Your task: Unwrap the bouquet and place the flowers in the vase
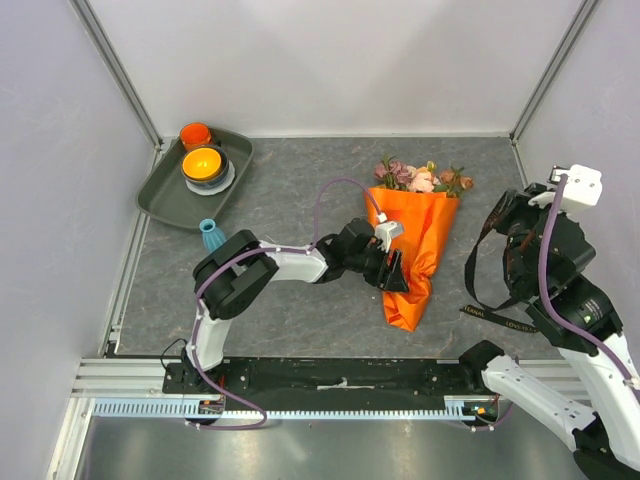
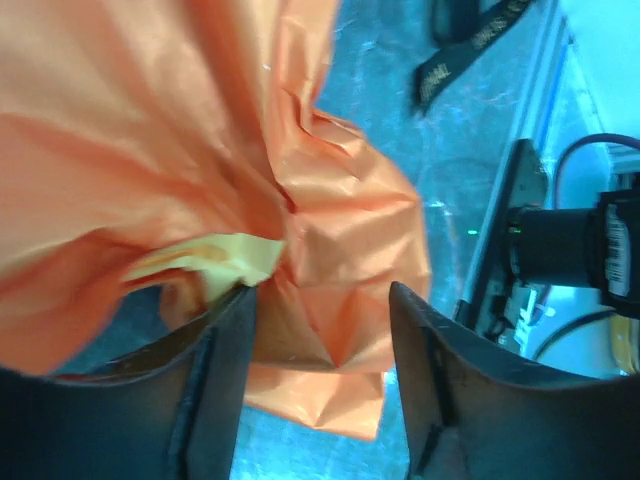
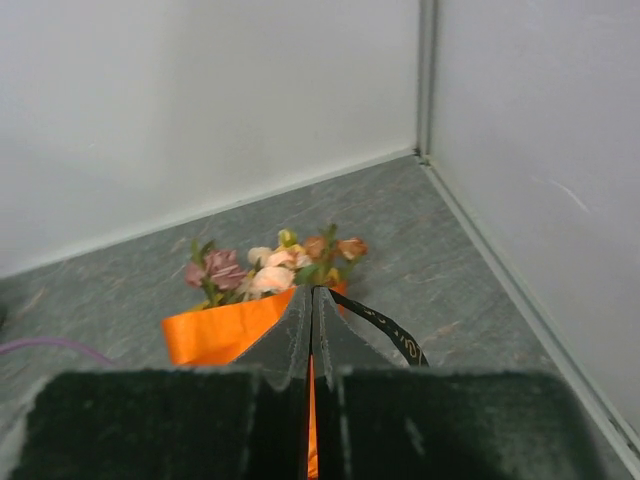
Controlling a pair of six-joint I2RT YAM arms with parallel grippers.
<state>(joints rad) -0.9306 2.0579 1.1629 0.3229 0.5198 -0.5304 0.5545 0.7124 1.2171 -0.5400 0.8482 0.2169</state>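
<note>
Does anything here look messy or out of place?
The black ribbon is off the bouquet, dangling from the right gripper onto the table. Its orange paper is crumpled at the open left gripper.

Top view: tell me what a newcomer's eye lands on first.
The bright orange bouquet lies right of centre, roses spilling toward the far wall, with the left hand at its narrow end. On the right, the right hand is shut on a black ribbon. An orange bowl sits in the grey tray at far left.
</note>
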